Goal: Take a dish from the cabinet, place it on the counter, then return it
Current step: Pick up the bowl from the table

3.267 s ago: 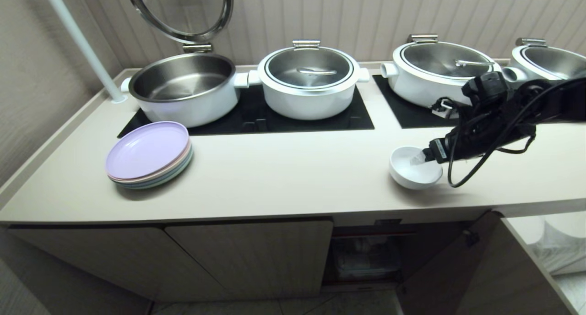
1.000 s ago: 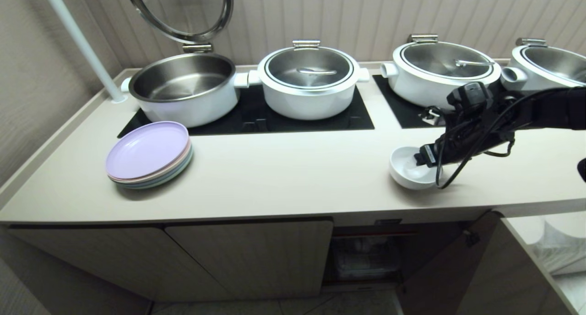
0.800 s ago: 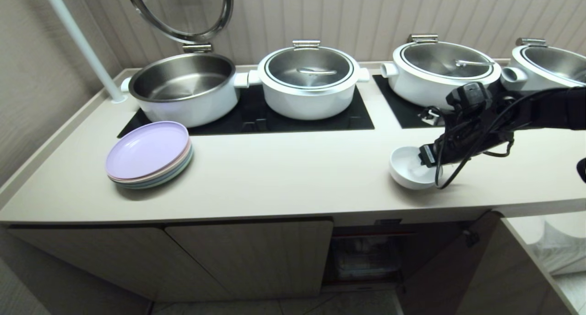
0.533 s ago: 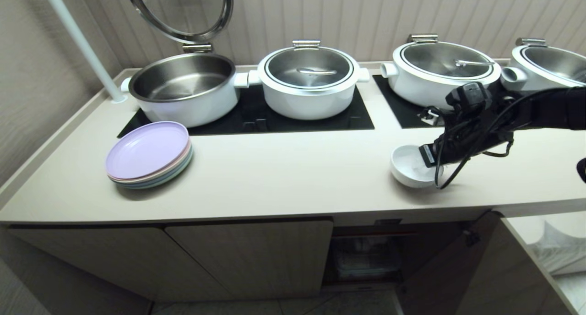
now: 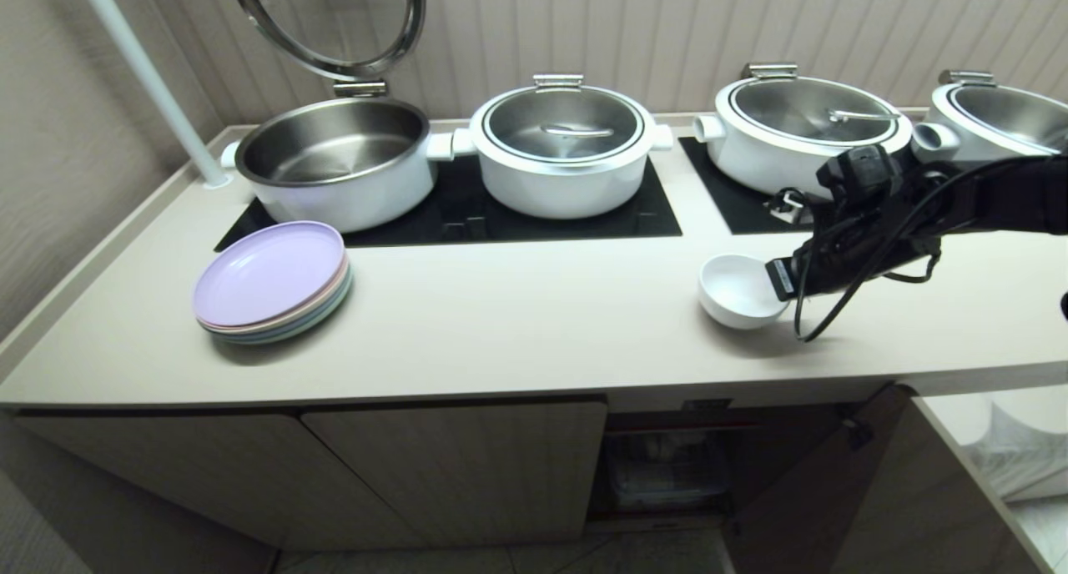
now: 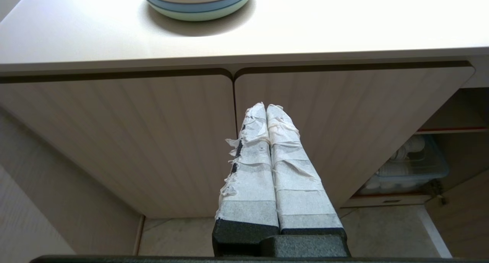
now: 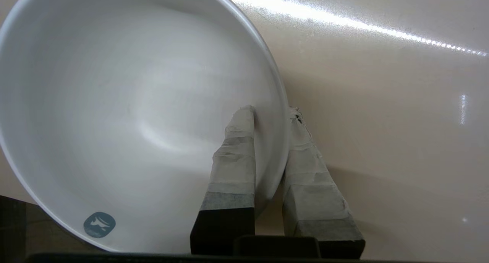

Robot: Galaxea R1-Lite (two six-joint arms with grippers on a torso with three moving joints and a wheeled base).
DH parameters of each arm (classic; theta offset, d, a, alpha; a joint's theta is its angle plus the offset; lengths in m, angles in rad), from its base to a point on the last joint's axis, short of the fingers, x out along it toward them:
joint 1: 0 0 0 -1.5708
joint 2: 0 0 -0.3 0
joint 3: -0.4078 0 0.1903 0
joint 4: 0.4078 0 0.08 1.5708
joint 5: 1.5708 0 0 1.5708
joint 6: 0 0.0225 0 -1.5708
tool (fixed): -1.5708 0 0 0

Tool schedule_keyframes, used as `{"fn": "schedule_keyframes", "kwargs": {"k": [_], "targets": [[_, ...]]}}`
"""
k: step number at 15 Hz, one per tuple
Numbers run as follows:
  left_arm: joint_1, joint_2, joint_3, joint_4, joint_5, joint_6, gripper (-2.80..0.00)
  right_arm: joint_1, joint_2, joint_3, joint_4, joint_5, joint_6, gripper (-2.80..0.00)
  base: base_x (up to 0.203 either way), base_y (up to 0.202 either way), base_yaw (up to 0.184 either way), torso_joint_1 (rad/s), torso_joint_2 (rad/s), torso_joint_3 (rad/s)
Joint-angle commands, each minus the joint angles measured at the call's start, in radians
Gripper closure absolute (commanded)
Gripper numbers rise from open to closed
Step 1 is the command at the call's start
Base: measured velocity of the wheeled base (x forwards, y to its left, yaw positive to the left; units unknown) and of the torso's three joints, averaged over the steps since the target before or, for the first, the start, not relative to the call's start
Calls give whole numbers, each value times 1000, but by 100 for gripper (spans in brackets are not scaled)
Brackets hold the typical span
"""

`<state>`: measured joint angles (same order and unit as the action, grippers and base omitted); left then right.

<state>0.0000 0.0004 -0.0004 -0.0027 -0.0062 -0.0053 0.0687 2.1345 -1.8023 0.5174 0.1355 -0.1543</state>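
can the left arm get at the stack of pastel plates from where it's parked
Probably yes. The left gripper hangs shut in front of the closed cabinet doors, below the counter edge; the plates sit farther ahead with nothing between, so it would need to reach forward.

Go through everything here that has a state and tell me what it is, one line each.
Bowl: upright over the counter, rim pinched by the right gripper.
Left gripper: shut, empty, before the closed doors.
Left pot: lid up.
Other pots: lids down.
Right cabinet door: open.
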Motion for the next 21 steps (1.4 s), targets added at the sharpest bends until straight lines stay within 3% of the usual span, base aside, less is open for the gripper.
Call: {"fn": "schedule_keyframes", "kwargs": {"k": [1,15,18,21], "targets": [[0,0,0,0,0,-1,0,-1,-4,7,6,1,-2,0,0,0,0,0,0,0],[0,0,0,0,0,-1,0,-7,-114,151,4,3,96,0,0,0,0,0,0,0],[0,0,0,0,0,-1,0,-6,-141,185,-17,2,166,0,0,0,0,0,0,0],[0,0,0,0,0,-1,0,-7,-172,246,-59,3,174,0,0,0,0,0,0,0]]}}
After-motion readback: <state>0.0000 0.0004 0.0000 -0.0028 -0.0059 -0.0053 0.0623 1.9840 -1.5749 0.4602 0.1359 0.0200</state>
